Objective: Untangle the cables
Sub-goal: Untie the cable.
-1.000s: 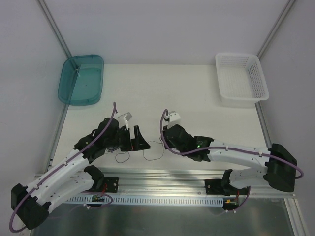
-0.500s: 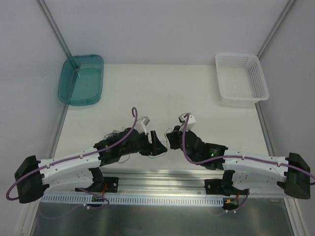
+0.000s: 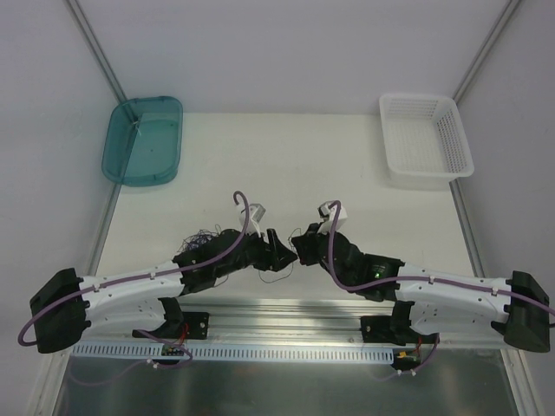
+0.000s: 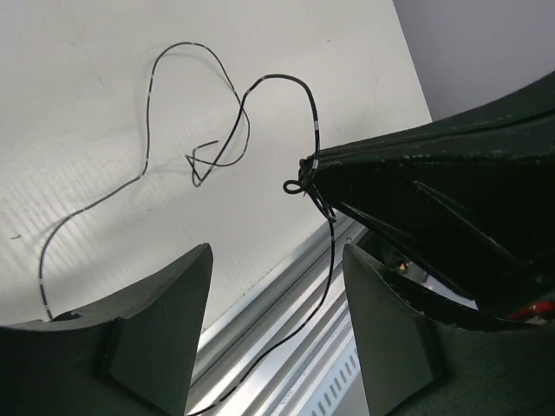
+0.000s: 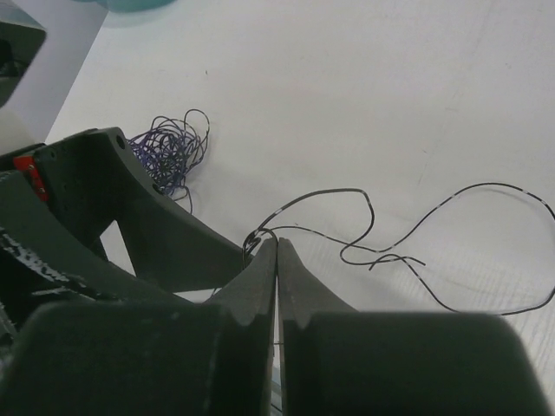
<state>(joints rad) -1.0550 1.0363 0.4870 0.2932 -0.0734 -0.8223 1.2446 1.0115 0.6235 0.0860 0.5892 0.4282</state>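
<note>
Clamping a cable strand, right pincer, left pincer apart, bundle seemingly beside left arm

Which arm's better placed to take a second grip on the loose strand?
Left. The left end effector is open with the cable strand running between its fingers; the right end effector is shut on that strand.

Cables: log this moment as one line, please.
right gripper: shut on strand | left gripper: open, facing right gripper's tip | bundle: not gripped
</note>
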